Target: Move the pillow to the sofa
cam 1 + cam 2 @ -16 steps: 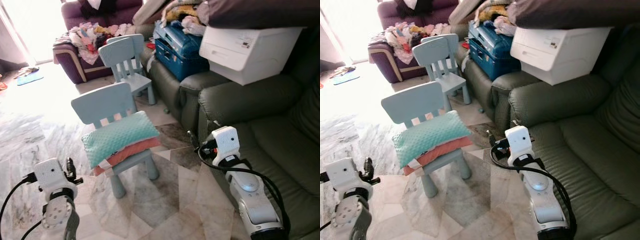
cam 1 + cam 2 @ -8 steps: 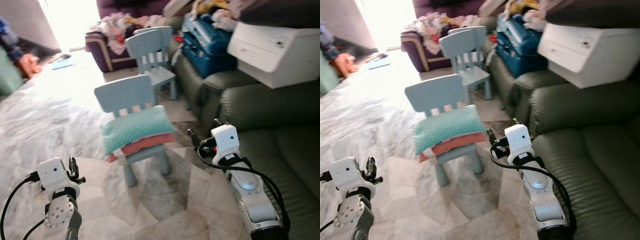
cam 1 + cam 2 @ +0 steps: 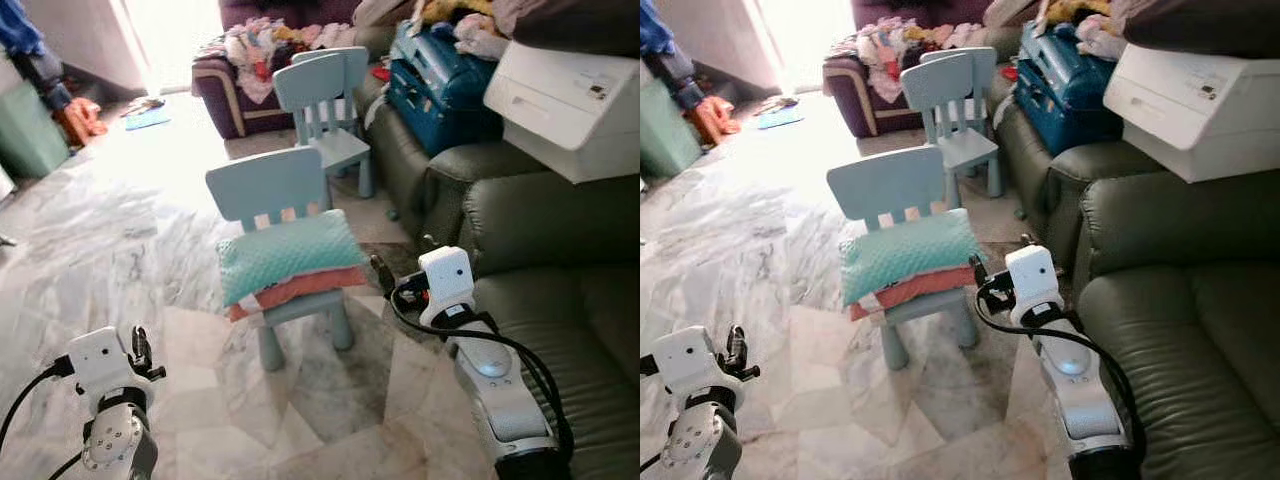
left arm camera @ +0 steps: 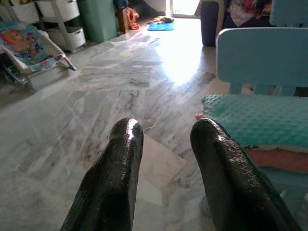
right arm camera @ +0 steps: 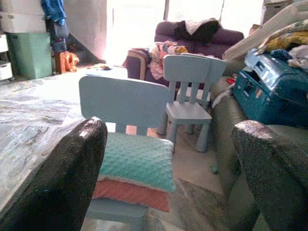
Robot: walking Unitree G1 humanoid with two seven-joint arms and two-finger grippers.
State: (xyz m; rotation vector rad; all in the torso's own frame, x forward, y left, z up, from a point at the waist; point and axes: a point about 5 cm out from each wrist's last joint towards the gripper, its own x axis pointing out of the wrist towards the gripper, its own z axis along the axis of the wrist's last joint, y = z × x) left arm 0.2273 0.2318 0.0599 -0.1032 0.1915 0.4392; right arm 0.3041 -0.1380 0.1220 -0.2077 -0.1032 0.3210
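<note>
I count three pale blue chairs; the nearest chair (image 3: 285, 215) carries two stacked cushions, a teal pillow (image 3: 288, 255) over a coral pillow (image 3: 305, 288), covering its seat edge to edge. The sofa (image 3: 560, 260) stands beside it. My left tool (image 4: 166, 168) and right tool (image 5: 168, 159) hang empty, fingers apart.

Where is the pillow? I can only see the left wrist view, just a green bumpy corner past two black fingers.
Observer: The teal pillow lies on a small blue chair, on top of a coral pillow.
Operator: Is the other gripper close?
Observer: The right gripper is beside the chair's right side, fingers open, touching nothing.
Operator: Where's the sofa?
Observer: The dark green sofa sits right of the chair, behind the right arm.
</note>
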